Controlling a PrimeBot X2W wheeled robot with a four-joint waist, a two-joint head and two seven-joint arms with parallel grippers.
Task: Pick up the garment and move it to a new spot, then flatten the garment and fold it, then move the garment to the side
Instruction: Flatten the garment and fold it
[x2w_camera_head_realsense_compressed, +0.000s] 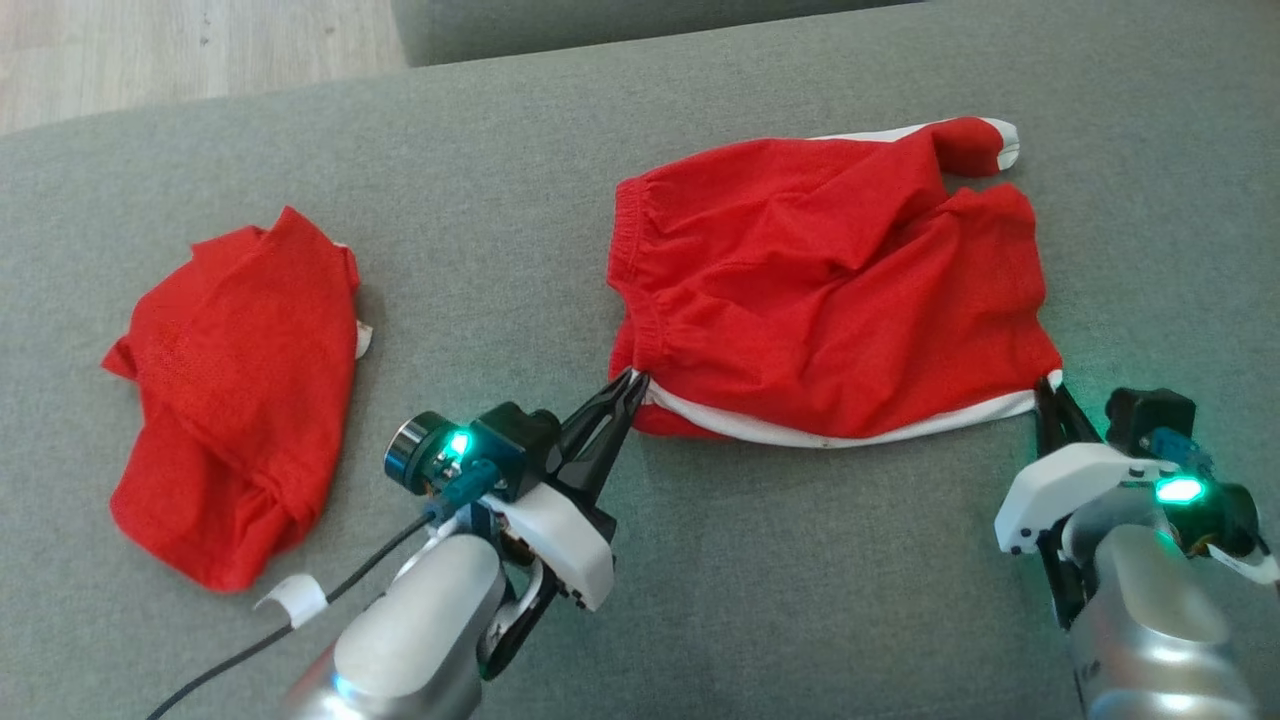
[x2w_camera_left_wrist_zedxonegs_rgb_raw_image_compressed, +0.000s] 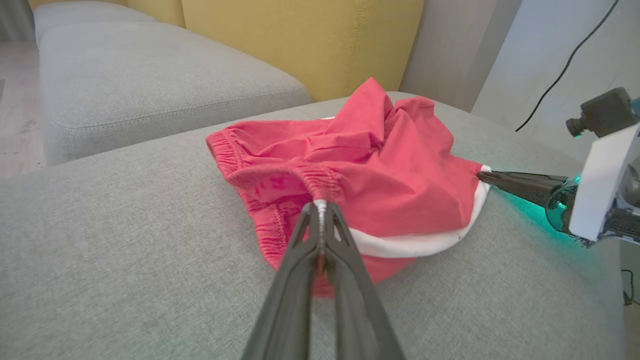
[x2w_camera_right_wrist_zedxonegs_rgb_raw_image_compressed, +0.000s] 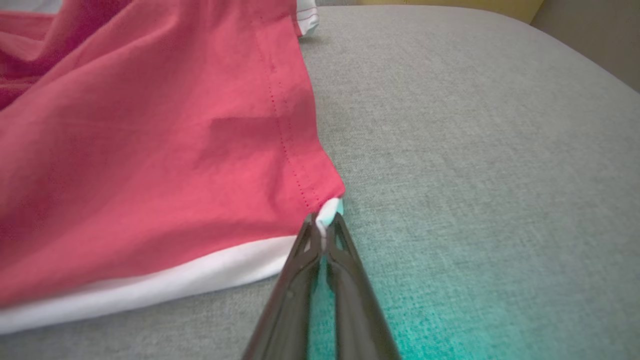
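Observation:
The garment (x2w_camera_head_realsense_compressed: 830, 290) is a pair of red shorts with white side trim, lying wrinkled on the grey cushion (x2w_camera_head_realsense_compressed: 800, 560). My left gripper (x2w_camera_head_realsense_compressed: 636, 381) is shut on the near waistband corner; the left wrist view shows that corner pinched between the fingertips of my left gripper (x2w_camera_left_wrist_zedxonegs_rgb_raw_image_compressed: 320, 205) at the garment (x2w_camera_left_wrist_zedxonegs_rgb_raw_image_compressed: 380, 185). My right gripper (x2w_camera_head_realsense_compressed: 1050, 385) is shut on the near hem corner at the white trim. In the right wrist view my right gripper (x2w_camera_right_wrist_zedxonegs_rgb_raw_image_compressed: 325, 222) pinches the white corner of the garment (x2w_camera_right_wrist_zedxonegs_rgb_raw_image_compressed: 150, 150). The right gripper (x2w_camera_left_wrist_zedxonegs_rgb_raw_image_compressed: 482, 175) also shows at the garment's right edge.
A second red garment (x2w_camera_head_realsense_compressed: 240, 390) lies crumpled on the cushion to the left. A grey sofa seat (x2w_camera_left_wrist_zedxonegs_rgb_raw_image_compressed: 150, 80) and a yellow backrest (x2w_camera_left_wrist_zedxonegs_rgb_raw_image_compressed: 310, 40) stand beyond. Wooden floor (x2w_camera_head_realsense_compressed: 150, 50) shows at the far left. A cable (x2w_camera_head_realsense_compressed: 300, 620) trails off the left arm.

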